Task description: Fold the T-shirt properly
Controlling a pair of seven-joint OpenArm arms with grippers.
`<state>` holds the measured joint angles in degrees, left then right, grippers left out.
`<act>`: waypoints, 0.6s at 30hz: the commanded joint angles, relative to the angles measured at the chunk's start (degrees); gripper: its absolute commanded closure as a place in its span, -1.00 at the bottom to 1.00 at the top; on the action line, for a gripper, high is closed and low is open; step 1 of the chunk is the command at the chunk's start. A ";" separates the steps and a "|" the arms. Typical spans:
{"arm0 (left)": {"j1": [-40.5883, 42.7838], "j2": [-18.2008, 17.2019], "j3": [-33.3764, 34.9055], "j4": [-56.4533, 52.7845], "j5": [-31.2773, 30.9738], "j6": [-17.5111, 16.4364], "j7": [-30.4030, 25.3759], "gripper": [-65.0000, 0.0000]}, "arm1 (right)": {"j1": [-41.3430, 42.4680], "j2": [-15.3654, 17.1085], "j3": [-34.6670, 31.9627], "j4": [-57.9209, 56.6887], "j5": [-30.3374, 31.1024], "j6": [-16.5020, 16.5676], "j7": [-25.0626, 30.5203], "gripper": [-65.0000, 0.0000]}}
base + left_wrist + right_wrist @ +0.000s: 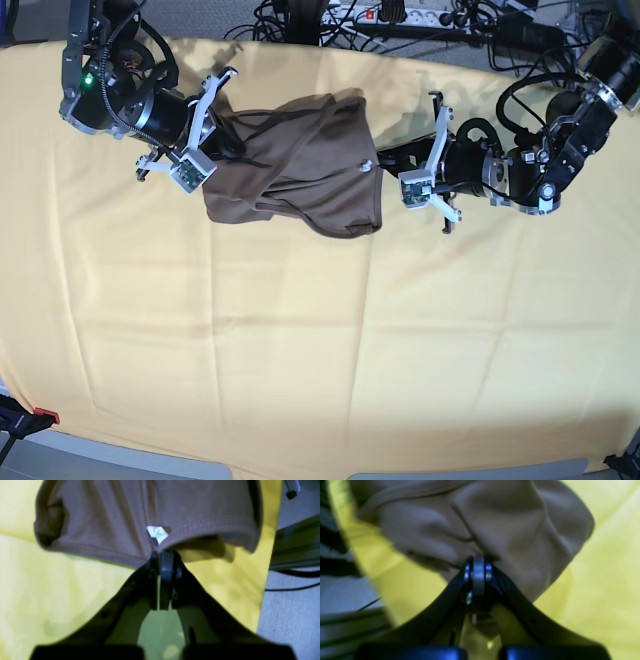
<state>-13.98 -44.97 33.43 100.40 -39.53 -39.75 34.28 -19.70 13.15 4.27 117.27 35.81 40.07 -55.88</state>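
The taupe-brown T-shirt (300, 170) lies bunched and creased on the yellow cloth (300, 350), stretched between my two grippers. In the base view my right gripper (225, 145) holds the shirt's left edge and my left gripper (378, 163) holds its right edge. Seen from the left wrist, the left gripper (162, 552) is shut on the stitched hem of the T-shirt (112, 517), just below a small white tag (157, 533). From the right wrist, the right gripper (478, 560) is shut on a thick fold of the T-shirt (507, 525).
Cables and a power strip (400, 15) run along the table's far edge. The yellow cloth ends at a grey surface (287, 617) with a dark rail (295, 547) beside the left gripper. A red-tipped clamp (40, 415) sits at the near left corner.
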 commanded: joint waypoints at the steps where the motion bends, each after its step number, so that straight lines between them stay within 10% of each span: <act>1: -1.11 -0.57 -0.55 0.83 -1.09 -0.25 -1.25 1.00 | 0.35 0.37 0.26 -0.35 0.11 -0.07 1.64 1.00; 10: -1.73 -0.61 -0.55 0.83 -1.49 -0.25 -1.25 1.00 | -1.73 2.23 0.26 -1.62 11.30 -0.07 -12.85 1.00; 18: -6.88 -0.59 -0.57 2.49 -2.56 -0.25 -0.26 0.21 | -0.39 3.76 0.28 3.45 12.17 -0.07 -9.22 1.00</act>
<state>-19.59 -44.91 33.41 101.89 -40.82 -39.72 35.38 -20.51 16.36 4.27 119.70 46.94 39.90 -66.15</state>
